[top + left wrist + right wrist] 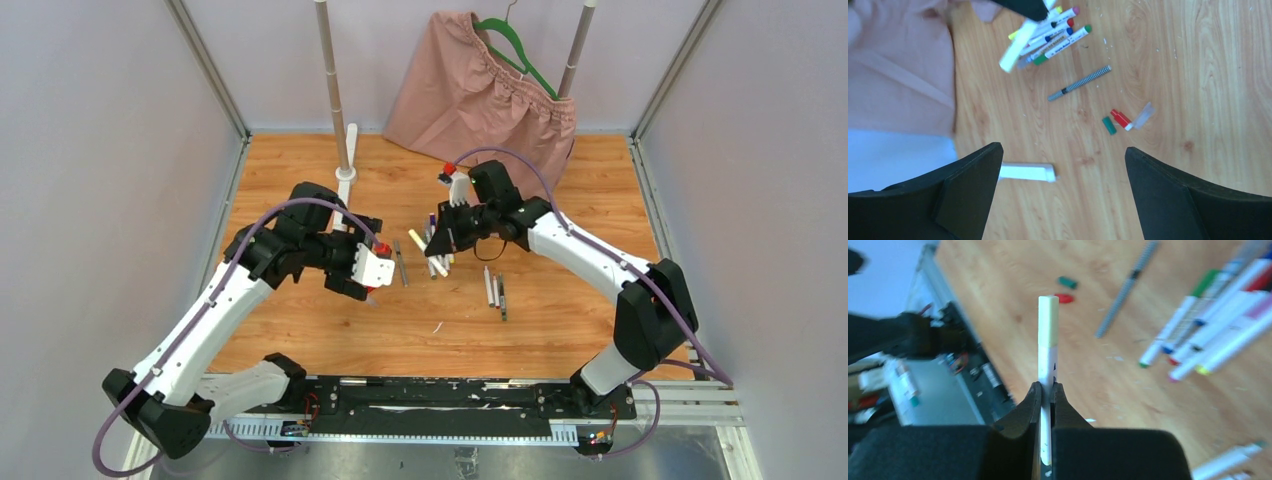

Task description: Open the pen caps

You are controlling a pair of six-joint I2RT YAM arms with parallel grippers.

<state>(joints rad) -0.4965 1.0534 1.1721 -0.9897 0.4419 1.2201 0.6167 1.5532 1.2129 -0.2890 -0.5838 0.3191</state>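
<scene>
My right gripper (1048,386) is shut on a white pen whose pale yellow cap (1048,320) points away from the wrist. From above, this gripper (440,232) hangs over the pile of capped pens (436,255). The left gripper (1063,150) is open with nothing between its fingers, hovering left of the pile (1048,37). Loose on the wood lie a red cap (1120,119) and a green cap (1108,125); both also show in the right wrist view, red cap (1064,298) and green cap (1067,282).
A striped grey pen (1079,83) lies between the pile and the loose caps. Three more pens (495,290) lie right of centre. A pink cloth (480,85) on a green hanger (520,50) hangs from poles at the back. A white bar (1027,172) lies under the left gripper.
</scene>
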